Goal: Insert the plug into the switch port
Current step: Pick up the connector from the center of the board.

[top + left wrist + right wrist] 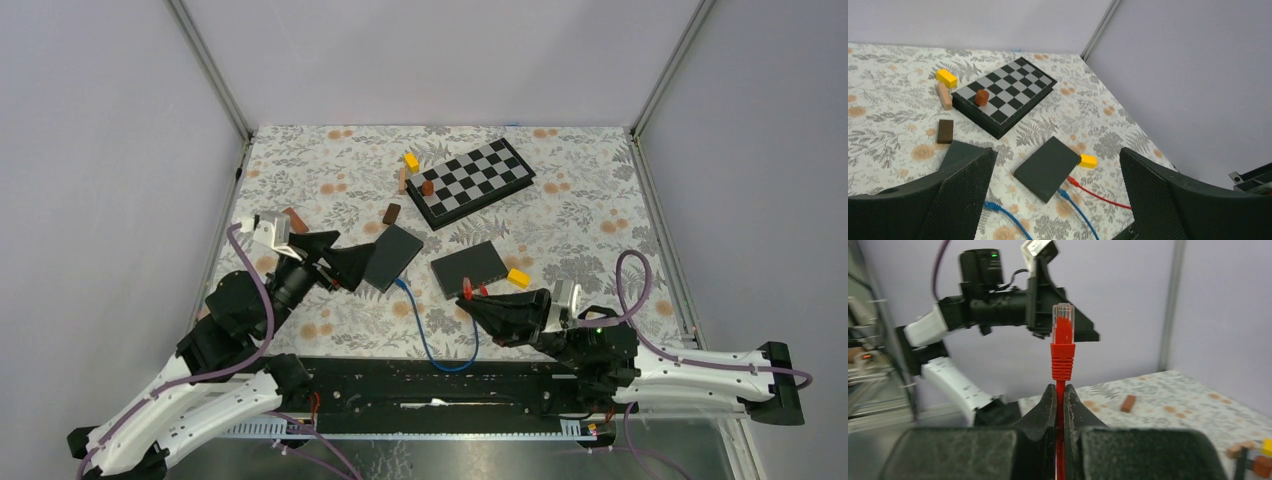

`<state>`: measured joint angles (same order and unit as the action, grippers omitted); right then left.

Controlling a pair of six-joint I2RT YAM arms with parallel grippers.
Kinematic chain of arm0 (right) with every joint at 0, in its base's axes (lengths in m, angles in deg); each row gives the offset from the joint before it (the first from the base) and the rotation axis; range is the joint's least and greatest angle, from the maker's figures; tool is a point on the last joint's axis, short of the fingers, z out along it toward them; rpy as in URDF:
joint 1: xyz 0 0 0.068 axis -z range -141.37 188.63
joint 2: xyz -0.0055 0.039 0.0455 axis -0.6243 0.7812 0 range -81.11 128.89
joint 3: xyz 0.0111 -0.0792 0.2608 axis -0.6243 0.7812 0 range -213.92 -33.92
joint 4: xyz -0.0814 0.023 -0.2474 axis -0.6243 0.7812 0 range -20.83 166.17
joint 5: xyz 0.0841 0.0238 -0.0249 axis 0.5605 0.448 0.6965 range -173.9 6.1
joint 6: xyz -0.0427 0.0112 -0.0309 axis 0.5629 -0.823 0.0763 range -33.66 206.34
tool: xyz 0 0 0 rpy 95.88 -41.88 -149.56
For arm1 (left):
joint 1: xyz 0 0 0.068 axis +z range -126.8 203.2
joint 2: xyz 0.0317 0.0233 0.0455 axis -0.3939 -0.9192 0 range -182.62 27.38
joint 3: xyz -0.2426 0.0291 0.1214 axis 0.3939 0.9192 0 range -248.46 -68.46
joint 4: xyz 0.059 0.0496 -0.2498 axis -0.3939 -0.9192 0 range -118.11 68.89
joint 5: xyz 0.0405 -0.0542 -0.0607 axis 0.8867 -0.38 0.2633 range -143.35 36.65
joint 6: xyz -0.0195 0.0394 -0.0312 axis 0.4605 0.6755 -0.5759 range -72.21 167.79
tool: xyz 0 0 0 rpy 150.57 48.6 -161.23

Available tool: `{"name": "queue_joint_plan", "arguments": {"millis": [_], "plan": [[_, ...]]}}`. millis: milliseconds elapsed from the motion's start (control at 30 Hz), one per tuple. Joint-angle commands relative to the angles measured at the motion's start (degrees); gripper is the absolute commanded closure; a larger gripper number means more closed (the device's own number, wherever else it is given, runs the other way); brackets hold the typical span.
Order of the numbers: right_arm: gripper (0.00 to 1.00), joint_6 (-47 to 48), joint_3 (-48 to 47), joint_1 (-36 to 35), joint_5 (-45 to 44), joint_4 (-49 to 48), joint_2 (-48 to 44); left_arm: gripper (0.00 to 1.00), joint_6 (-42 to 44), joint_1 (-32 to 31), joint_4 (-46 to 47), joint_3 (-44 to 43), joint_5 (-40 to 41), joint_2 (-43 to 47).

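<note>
**A:** From the top camera, where is the plug?

**B:** The red plug sits at the tip of the right end effector. It is just on the near side of the switch, a dark flat box on the worktop. I cannot tell whether they touch. The left end effector is at the near-left edge of a second dark box.

**A:** Any lettering?

**B:** Too small to read from there.

**A:** And the left wrist camera?

**B:** Its fingers are spread wide. Between them, farther off, lies the switch, with a yellow block at its right corner. A red cable and a blue cable end at its near edge.

**A:** The right wrist camera?

**B:** The right end effector is pressed together, pinching the plug by its red cable just under the boot. The plug stands upright above the fingertips, clear tip uppermost. The switch is out of this view.
</note>
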<state>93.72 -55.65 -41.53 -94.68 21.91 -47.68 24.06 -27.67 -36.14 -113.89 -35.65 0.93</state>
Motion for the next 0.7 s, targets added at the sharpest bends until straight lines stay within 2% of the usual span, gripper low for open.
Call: {"name": "queue_joint_plan", "arguments": {"millis": [0, 233, 367, 533, 667], "plan": [[1.00, -10.39, -0.54, -0.35, 11.30, 5.22, -1.62, 0.04, -0.37, 0.24, -4.81, -1.77, -4.27, 1.94], [1.00, -13.36, 3.08, -0.12, 17.31, 0.63, -1.24, 0.05, 1.37, 0.22, -5.30, -0.95, -9.34, 1.57], [1.00, -17.97, 1.19, 2.16, 24.28, 1.27, 1.79, 0.05, 2.38, 0.21, -5.94, -0.76, -10.23, 0.99], [1.00, -28.01, -3.53, 10.54, 37.47, 0.06, 13.89, 0.05, 3.15, 0.24, -6.60, -0.20, -10.19, 1.57], [1.00, -38.75, -2.45, 19.56, 45.60, -13.53, 21.88, 0.06, 3.01, 0.19, -7.69, -0.26, -9.63, 2.93]]}}
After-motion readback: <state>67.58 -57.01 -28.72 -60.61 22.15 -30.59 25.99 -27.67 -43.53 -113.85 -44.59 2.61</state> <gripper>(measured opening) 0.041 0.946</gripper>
